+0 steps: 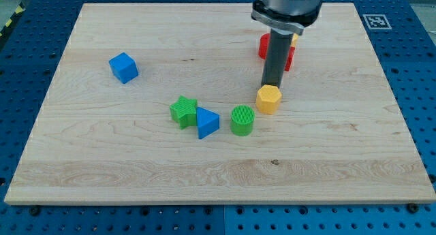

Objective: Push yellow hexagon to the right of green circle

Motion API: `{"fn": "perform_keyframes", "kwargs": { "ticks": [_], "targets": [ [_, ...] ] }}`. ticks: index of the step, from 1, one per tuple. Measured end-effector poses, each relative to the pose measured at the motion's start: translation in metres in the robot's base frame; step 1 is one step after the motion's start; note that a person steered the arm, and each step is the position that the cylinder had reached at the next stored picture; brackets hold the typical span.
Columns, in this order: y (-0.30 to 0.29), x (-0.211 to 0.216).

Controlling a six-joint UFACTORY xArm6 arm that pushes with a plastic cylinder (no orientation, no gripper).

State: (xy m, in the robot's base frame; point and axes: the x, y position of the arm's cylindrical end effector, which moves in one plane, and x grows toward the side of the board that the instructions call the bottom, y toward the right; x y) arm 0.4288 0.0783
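The yellow hexagon (268,99) lies near the board's middle, up and to the right of the green circle (242,120), a small gap between them. My tip (273,84) stands right at the hexagon's top edge, touching or nearly touching it. The dark rod rises from there to the arm's head at the view's top.
A blue triangle (208,121) and a green star (183,111) lie just left of the green circle. A blue cube (123,67) sits at the left. A red block (275,51) lies behind the rod, partly hidden, with a sliver of yellow beside it. The wooden board (218,167) ends near all view edges.
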Motion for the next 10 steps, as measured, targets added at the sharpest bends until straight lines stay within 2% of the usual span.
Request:
{"fn": "perform_keyframes", "kwargs": {
  "ticks": [1,2,3,5,10],
  "targets": [
    [-0.025,0.0],
    [-0.022,0.005],
    [-0.006,-0.011],
    [-0.002,-0.012],
    [0.005,0.025]
  ]
}}
